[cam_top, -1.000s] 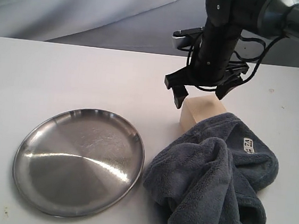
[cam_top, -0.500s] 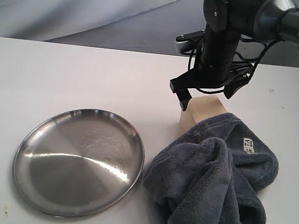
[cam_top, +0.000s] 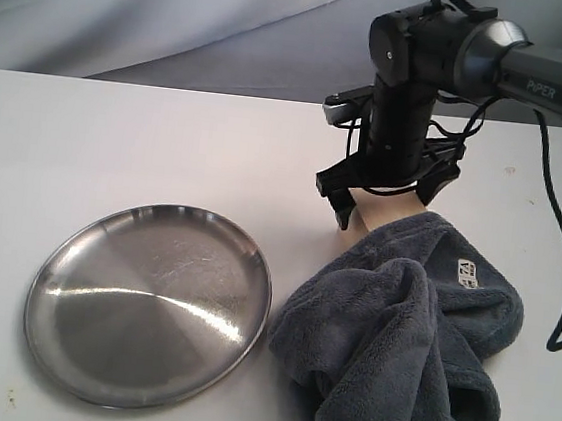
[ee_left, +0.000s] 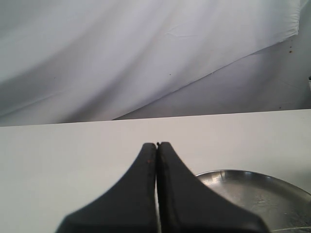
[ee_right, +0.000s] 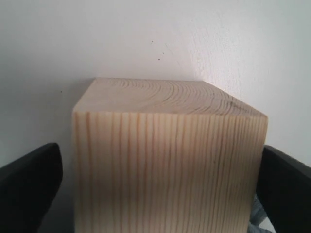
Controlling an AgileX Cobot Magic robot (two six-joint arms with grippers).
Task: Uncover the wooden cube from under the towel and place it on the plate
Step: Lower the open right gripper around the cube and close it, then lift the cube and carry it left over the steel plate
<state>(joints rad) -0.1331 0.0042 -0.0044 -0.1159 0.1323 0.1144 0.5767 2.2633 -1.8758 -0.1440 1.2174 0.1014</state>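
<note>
The wooden cube [ee_right: 167, 160] fills the right wrist view, its pale grain facing the camera. In the exterior view only a pale corner of the cube [cam_top: 360, 224] shows, beside the dark blue-grey towel [cam_top: 409, 335], which lies bunched against it. My right gripper [cam_top: 388, 197] is open and lowered over the cube, one black finger [ee_right: 29, 187] on each side, with a thin gap at one. The steel plate [cam_top: 150, 307] lies to the left, with nothing on it. My left gripper [ee_left: 157, 144] is shut on nothing above the table, next to the plate [ee_left: 257, 189].
A white tabletop [cam_top: 117, 143] runs to a grey cloth backdrop [cam_top: 181, 9]. The right arm's cables [cam_top: 548, 249] hang at the far right. A white label [cam_top: 466, 273] shows on the towel.
My right gripper has come down over the cube, so its fingers now straddle it and hide most of it in the exterior view. Plate and towel have not moved.
</note>
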